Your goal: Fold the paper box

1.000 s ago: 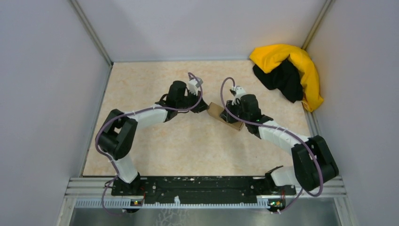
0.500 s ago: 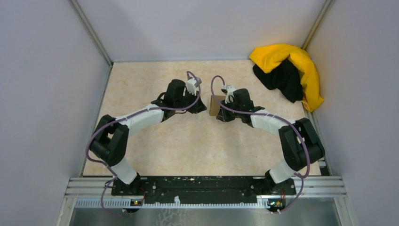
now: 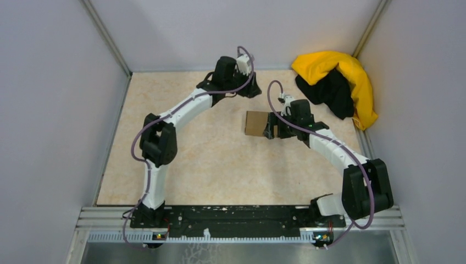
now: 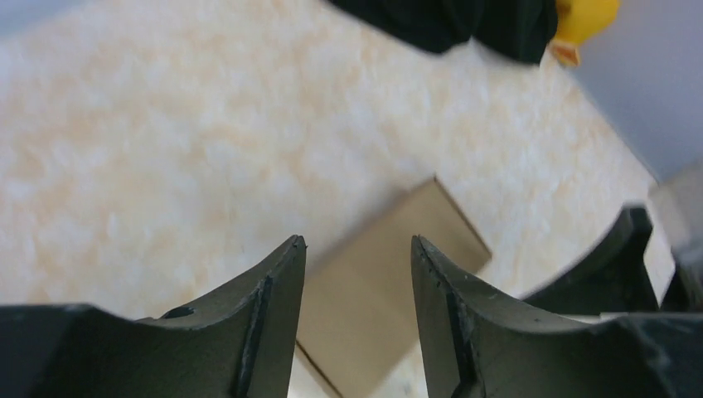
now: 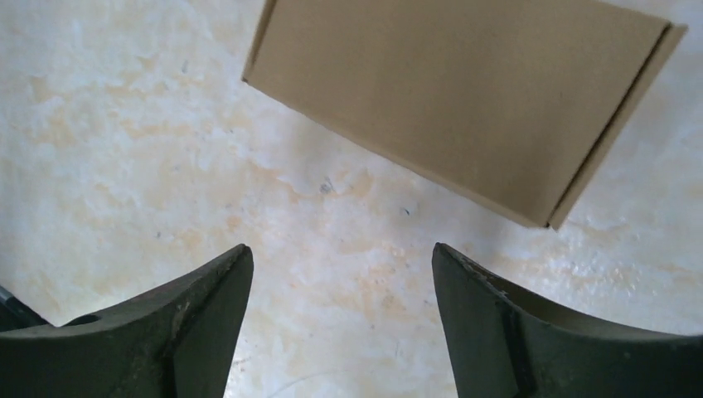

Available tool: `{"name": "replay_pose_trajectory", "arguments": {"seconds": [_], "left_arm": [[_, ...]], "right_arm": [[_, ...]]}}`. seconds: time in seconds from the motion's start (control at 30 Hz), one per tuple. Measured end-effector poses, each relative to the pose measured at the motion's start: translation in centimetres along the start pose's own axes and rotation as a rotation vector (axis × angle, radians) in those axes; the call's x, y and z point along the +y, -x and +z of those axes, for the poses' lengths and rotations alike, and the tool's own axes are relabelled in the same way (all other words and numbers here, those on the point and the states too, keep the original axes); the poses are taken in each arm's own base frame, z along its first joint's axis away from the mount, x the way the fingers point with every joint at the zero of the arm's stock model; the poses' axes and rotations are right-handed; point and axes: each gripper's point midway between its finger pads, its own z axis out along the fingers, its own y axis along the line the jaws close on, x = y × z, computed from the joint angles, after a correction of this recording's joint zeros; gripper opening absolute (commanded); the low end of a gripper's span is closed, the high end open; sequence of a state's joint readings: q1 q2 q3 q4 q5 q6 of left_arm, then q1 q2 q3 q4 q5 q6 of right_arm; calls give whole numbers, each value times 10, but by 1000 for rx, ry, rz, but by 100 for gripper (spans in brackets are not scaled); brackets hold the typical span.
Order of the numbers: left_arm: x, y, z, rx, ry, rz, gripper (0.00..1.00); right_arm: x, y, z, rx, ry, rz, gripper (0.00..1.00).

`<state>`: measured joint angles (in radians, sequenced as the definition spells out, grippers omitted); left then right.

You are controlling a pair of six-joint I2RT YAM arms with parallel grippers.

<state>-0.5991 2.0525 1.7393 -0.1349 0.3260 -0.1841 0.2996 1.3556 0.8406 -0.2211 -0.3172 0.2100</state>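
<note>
Both released, left hand [image 4: 358, 240] and right hand [image 5: 340, 249] — smooth brown paper box [image 5: 464, 99] flat just before the right, crumpled cloth [image 3: 335, 82] behind.

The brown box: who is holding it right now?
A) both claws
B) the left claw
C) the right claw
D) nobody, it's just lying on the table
D: the paper box lies flat on the table. The right gripper is open and stops short of the box, with bare table showing between. The left gripper is open too, apart from the box, with nothing in its fingers.
</note>
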Motion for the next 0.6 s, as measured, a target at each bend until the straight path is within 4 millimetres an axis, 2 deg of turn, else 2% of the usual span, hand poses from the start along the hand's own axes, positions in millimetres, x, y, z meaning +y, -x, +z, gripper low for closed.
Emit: {"name": "replay_pose_trajectory", "arguments": {"seconds": [0.03,0.07,0.13,0.17,0.27,0.4,0.47,0.6], "left_arm": [[1,16,8,-17,-2,9,56],[4,30,18,-36,-4,19,56],[11,47,35,-58,-10,35,53],[17,49,44,-62,-13,37,52],[35,25,66,-9,-16,9,48],[53,-36,88,109,-33,-69,47],[57,-63,96,158,-49,-115,47],[56,-94,106,203,-92,-182,46]], "right_arm": [[-2,-3,-2,12,-15,4,72],[-5,-7,-5,29,-35,12,60],[-10,-12,-9,55,-76,31,10],[-13,-14,-11,64,-91,27,0],[-21,-19,-15,77,-152,64,0],[-36,-26,-14,65,-233,100,0],[-44,-34,-11,60,-268,123,0],[-57,-51,0,65,-319,176,0]]}}
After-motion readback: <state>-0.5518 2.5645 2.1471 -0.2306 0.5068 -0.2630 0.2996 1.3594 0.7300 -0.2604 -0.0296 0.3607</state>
